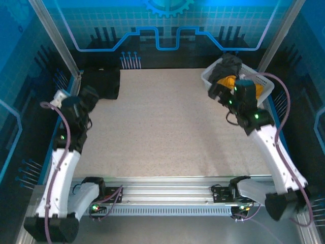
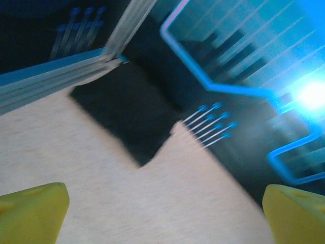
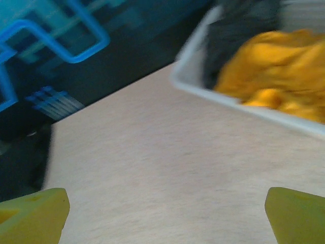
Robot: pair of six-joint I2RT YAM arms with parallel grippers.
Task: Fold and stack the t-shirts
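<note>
Left hand: fingers apart, near the black t-shirt at the counter's far-left corner. Right hand: fingers apart, beside the far-right white basket holding the orange-yellow t-shirt and dark grey t-shirt. Broad bare counter between.

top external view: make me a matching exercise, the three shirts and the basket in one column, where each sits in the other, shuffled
1. plain black cloth t-shirt
2. orange-yellow cloth t-shirt
3. dark grey cloth t-shirt
4. white plastic lattice basket

a. table's far right corner
b. in the basket, far end
c. table's far left corner
d. in the basket, nearer than the grey shirt

Pairs: 1-c, 2-d, 3-b, 4-a
</note>
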